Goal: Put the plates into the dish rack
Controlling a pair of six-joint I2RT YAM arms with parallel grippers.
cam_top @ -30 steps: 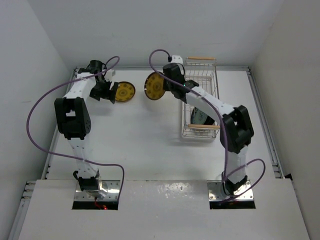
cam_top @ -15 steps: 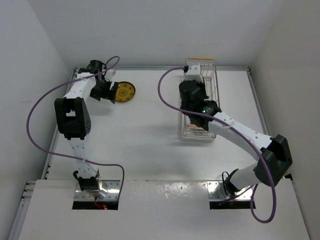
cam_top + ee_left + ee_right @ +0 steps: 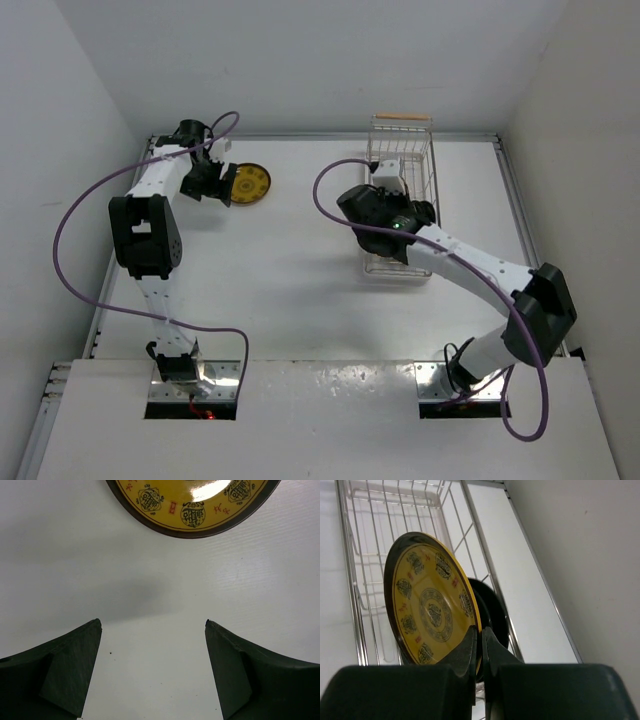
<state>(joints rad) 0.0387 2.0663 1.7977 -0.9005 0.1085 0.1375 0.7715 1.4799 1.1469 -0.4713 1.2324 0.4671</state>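
**Inspector:** Right gripper [image 3: 481, 635], condition?

**Assessor:** Fingers pressed together on the rim of the held yellow plate [image 3: 432, 607]. The plate stands on edge, leaning slightly, over the wires of the dish rack [image 3: 470, 515].

**Inspector:** Seated?

**Assessor:** I cannot tell from this view. A black plate [image 3: 494, 615] stands just behind it, already in the rack, and the two look close to touching.

**Inspector:** Recommendation for the step in hand?

**Assessor:** In my judgement, lower the plate straight down, keeping it parallel to the black one, until its rim drops between two wires. Part the fingers only once the rack carries the weight. Withdraw along the plate's own plane so that neither plate is knocked. Releasing early risks the plate tipping flat or striking its neighbour.

**Inspector:** Further out?

**Assessor:** The left gripper [image 3: 152, 625] hovers over the table [image 3: 150, 575] with its fingers wide apart and nothing between them. The second yellow plate [image 3: 192, 505] lies flat just ahead of it and is not yet grasped. It looks to be the next one to load.
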